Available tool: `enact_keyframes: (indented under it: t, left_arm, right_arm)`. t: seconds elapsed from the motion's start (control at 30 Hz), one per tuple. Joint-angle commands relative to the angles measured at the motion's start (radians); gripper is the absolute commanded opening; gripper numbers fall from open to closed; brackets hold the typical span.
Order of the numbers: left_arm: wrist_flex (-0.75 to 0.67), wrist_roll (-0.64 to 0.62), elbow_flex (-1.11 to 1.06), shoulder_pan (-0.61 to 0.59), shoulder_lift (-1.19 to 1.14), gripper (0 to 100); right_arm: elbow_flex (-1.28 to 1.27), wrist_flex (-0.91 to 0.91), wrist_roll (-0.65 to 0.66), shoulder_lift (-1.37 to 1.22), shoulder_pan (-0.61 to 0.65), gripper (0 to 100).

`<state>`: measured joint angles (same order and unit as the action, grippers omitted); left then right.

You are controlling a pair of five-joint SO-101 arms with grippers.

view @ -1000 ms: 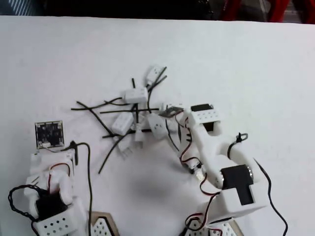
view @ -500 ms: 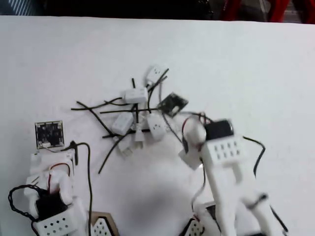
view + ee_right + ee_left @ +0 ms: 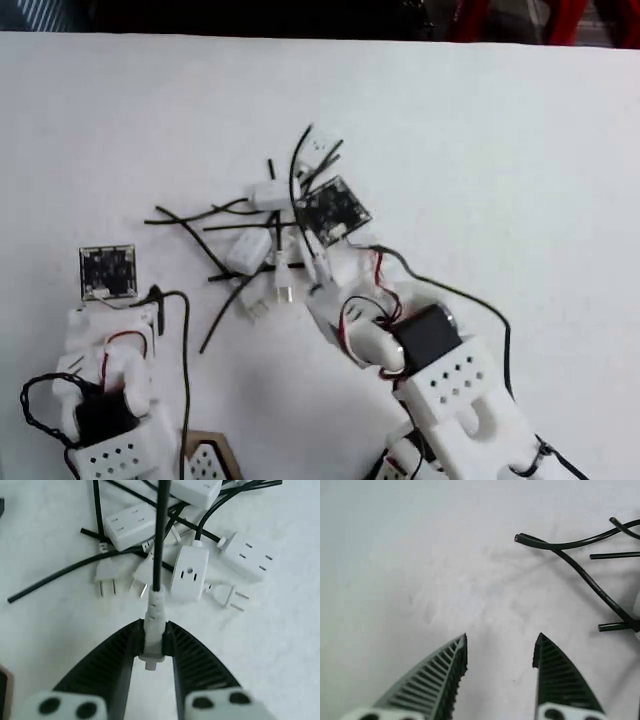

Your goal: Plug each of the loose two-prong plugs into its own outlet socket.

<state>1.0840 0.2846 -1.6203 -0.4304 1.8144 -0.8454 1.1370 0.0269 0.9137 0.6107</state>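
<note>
While the left gripper [image 3: 501,640] hangs with its jaws spread over the bare white table [image 3: 395,555], near the cut ends of some black cables [image 3: 560,544], the right gripper [image 3: 154,627] is clenched on a white two-prong plug [image 3: 155,611]. That plug lies lengthwise between the fingers, and its black cord [image 3: 161,530] runs away over the heap. Just beyond the fingertips lie two loose plugs [image 3: 106,572], prongs toward the gripper, beside a white single outlet socket [image 3: 189,575]. A longer socket block [image 3: 131,524] lies farther back among the cords. From above, the tangle sits mid-table, its nearest cable ends close to the left arm [image 3: 105,400].
</note>
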Motion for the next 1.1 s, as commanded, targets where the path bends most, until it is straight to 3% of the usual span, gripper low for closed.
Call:
enact_keyframes:
  t: [0.0,0.13,0.3,0.5,0.8,1.07]
  left_arm:
    - [-0.023,-0.005,0.017,0.070,0.012,22]
    - [-0.112,-0.006,0.017,0.128,0.012,22]
    - [-0.336,-0.009,0.017,0.133,0.012,22]
    - [-0.468,-0.097,0.017,0.199,0.010,22]
    - [-0.456,-0.094,0.034,0.498,0.008,22]
    - [-0.135,-0.092,0.299,0.710,0.008,22]
  right_arm:
    - [-0.107,-0.263,-0.100,0.022,0.031,1.8]
    - [-0.241,-0.440,-0.144,0.031,0.056,1.8]
    - [-0.307,-0.453,-0.167,0.170,0.081,1.8]
    - [-0.453,-0.453,-0.163,0.486,0.252,1.7]
    - [-0.611,-0.433,-0.080,0.799,0.341,1.6]
    - [-0.640,-0.432,-0.078,0.811,0.338,1.6]
